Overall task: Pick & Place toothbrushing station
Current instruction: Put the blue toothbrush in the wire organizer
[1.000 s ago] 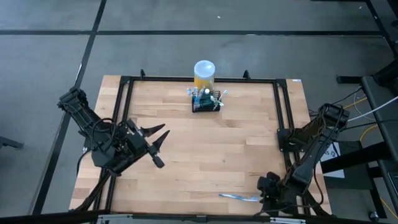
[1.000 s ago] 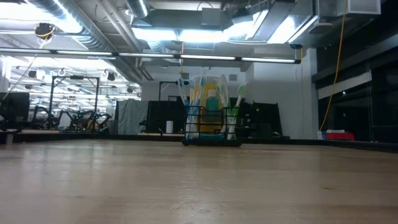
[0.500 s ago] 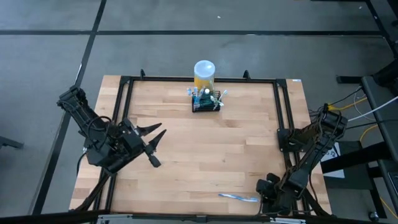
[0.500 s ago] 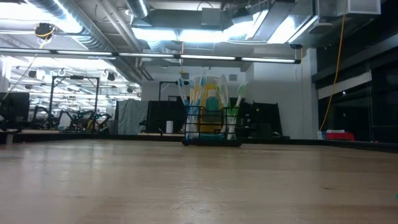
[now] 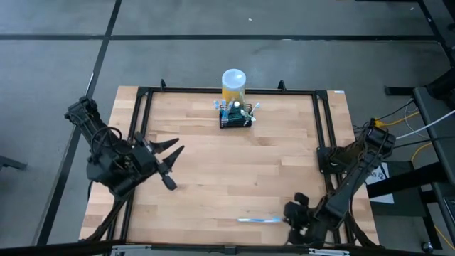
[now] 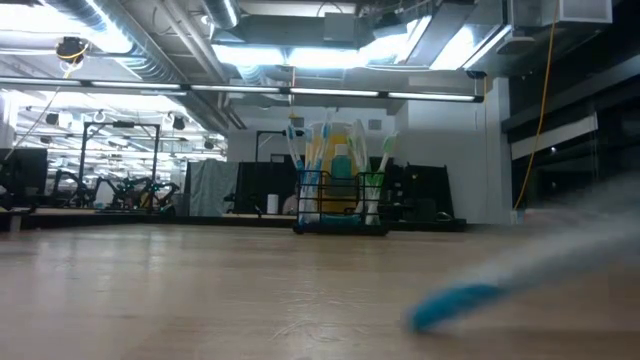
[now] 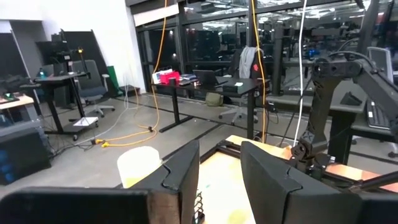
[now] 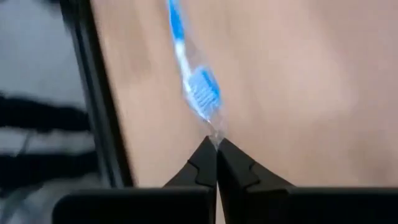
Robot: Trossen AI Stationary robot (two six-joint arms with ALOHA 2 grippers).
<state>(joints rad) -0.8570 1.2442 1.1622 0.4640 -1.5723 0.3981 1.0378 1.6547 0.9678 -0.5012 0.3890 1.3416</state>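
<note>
The toothbrushing station, a small black wire-mesh holder with several brushes standing in it, rests on the wooden table at the far middle and also shows in the low view. A blue-and-white toothbrush lies across the near right part of the table, with my right gripper shut on its right end. In the low view the toothbrush is a blur slanting down to its blue end. My left gripper stands open over the table's left part, holding nothing. My right gripper pinches the clear tip of the toothbrush's head end, just past the blue bristles, between its two fingertips. The fingers lie along the brush, coming from the table's right. The handle reaches away over the wood toward the table's left.
A yellow cylinder with a white round top stands right behind the station. A black metal frame runs along the table's left, right and far edges. Bare wood lies between the toothbrush and the station.
My right gripper has gone toward the table's left edge, and the toothbrush has shifted left with it; its blue end has come into the low view. My left gripper has drawn back a little toward the table's left edge.
</note>
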